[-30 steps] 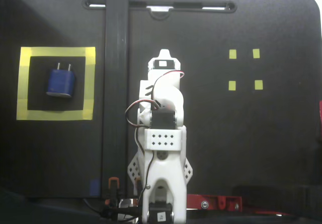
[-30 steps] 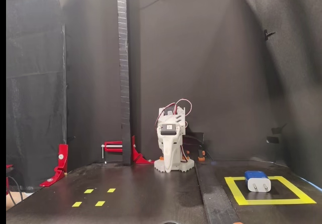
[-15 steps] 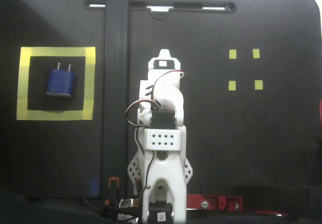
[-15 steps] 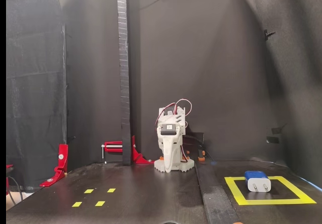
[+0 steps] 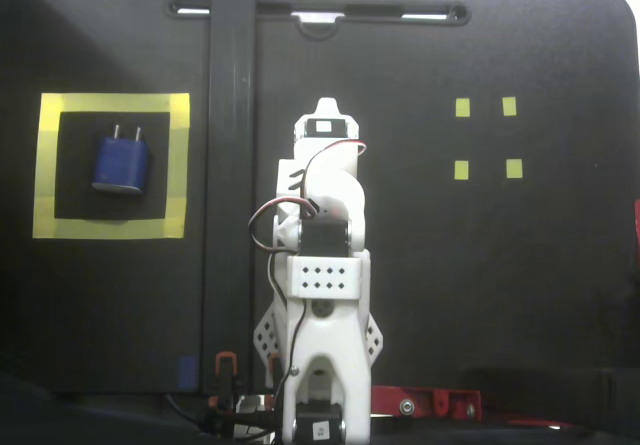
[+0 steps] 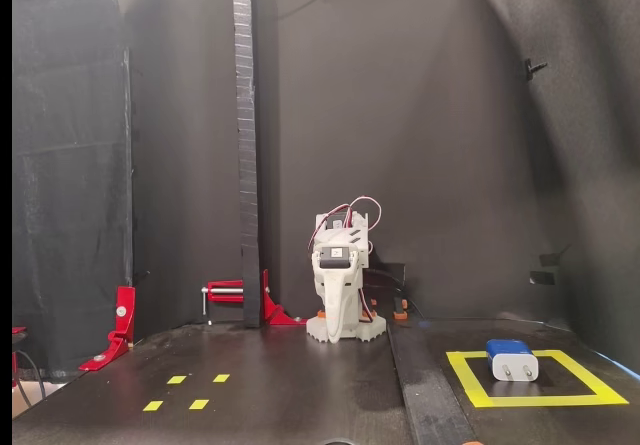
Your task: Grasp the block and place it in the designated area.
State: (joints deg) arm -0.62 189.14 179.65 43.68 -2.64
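Block (image 5: pixel 120 164) lies inside yellow frame (image 5: pixel 110 228) (arm folded).

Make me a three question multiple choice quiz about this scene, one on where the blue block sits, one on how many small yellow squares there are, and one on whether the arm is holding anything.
1. Where is the small dark blue plug-like block?
A. inside the large yellow tape square frame
B. among the tiny yellow tape squares
C. in the end effector

2. How many tiny yellow tape squares are there?
A. two
B. four
C. six

3. What is the white robot arm doing with the block?
A. gripping it
B. pushing it
C. folded up away from it

Answers: 1 A, the block lies on the black interior in both fixed views. 2 B, two rows of two. 3 C, the arm is at its base, apart from the block.
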